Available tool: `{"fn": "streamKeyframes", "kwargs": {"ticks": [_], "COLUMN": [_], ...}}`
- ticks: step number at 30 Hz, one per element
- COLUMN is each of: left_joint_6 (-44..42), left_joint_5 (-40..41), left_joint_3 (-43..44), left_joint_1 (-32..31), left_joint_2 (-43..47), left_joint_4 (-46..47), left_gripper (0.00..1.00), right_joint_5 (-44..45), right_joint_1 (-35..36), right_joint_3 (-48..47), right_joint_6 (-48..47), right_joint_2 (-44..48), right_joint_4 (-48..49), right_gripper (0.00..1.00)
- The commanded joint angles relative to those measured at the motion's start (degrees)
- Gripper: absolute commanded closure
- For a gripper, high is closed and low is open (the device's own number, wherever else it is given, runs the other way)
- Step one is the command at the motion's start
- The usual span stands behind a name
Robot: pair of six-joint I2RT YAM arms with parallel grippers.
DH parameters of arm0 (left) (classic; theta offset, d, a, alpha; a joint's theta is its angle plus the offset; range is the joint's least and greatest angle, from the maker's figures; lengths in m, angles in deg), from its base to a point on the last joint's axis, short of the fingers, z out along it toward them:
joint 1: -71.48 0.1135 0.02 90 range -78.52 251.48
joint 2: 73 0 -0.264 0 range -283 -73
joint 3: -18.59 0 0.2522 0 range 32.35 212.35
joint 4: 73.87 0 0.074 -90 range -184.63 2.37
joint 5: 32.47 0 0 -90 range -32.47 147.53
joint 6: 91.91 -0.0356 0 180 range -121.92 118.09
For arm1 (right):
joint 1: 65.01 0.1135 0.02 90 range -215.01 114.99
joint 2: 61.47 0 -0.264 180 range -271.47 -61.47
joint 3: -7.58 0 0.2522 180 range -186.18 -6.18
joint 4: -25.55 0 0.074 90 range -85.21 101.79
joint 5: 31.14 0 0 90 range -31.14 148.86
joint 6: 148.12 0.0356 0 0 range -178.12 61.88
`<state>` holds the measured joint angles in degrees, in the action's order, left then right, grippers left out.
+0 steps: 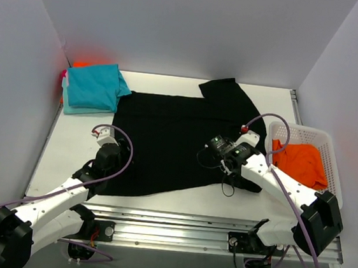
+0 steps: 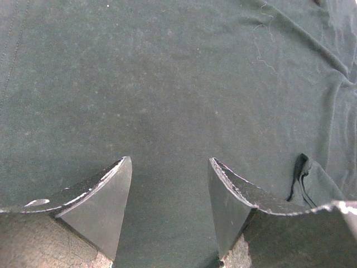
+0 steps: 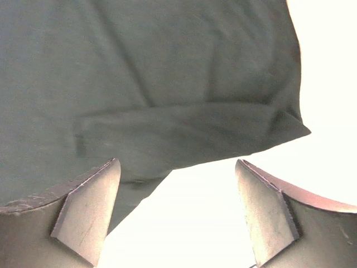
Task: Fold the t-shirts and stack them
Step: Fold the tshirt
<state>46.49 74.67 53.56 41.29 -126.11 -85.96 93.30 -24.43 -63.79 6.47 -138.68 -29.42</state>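
Part of the job is looking done: folded teal t-shirts (image 1: 93, 86) are sitting as a stack in the far-left corner of the surface (image 1: 67, 161), with an orange sliver (image 1: 82, 64) and a pink sliver (image 1: 64, 78) peeking out at its edges. The black t-shirt (image 1: 165, 145) is lying spread across the middle of the surface, 1 sleeve reaching toward the far-right side, and it is showing no finished fold (only a small turned-over strip near its hem in the right wrist view). An orange t-shirt (image 1: 299, 161) is waiting crumpled in the white basket (image 1: 328, 146) at the right. So, by my judgement, at least 2 garments are remaining to fold and stack.

The left claw (image 2: 170, 167) is hovering low over the black cloth with its jaws apart and nothing between them. The right claw (image 3: 177, 164) is standing wide over the shirt's near-right hem, also gripping nothing.

How many garments are making up the stack is hard to tell, since the teal layers are covering the rest. Whether anything more is lying under the orange t-shirt in the basket is hidden too.
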Motion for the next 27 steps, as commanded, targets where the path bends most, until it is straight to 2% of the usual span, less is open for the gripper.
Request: {"fn": "streamKeyframes", "kwargs": {"ticks": [1, 6, 12, 21, 27], "left_joint_6": [-0.94, -1.12, -1.12, -1.20, -1.20], "left_joint_5": [0.43, 0.52, 0.34, -0.18, -0.97], "left_joint_3": [-0.03, 0.06, 0.06, -0.12, -0.21], "left_joint_1": [0.49, 0.49, 0.66, 1.45, 1.81], "left_joint_2": [0.98, -0.33, -1.30, -2.80, -3.85], "left_joint_4": [2.02, 2.55, 3.51, 4.66, 5.36], "left_gripper": [0.34, 0.34, 0.34, 0.34, 0.34], "right_joint_5": [3.18, 4.68, -1.73, -5.78, -6.75], "right_joint_1": [0.21, -3.12, -13.75, -16.50, -16.58], "right_joint_3": [4.24, 5.39, 10.40, 14.36, 17.52], "right_joint_6": [5.89, 7.04, -1.22, -2.81, -1.59], "right_joint_2": [2.94, 4.96, 5.76, 2.33, 3.55], "right_joint_4": [-4.93, -4.85, 3.93, 9.22, 9.75], "right_gripper": [0.22, 0.24, 0.25, 0.26, 0.26]}}
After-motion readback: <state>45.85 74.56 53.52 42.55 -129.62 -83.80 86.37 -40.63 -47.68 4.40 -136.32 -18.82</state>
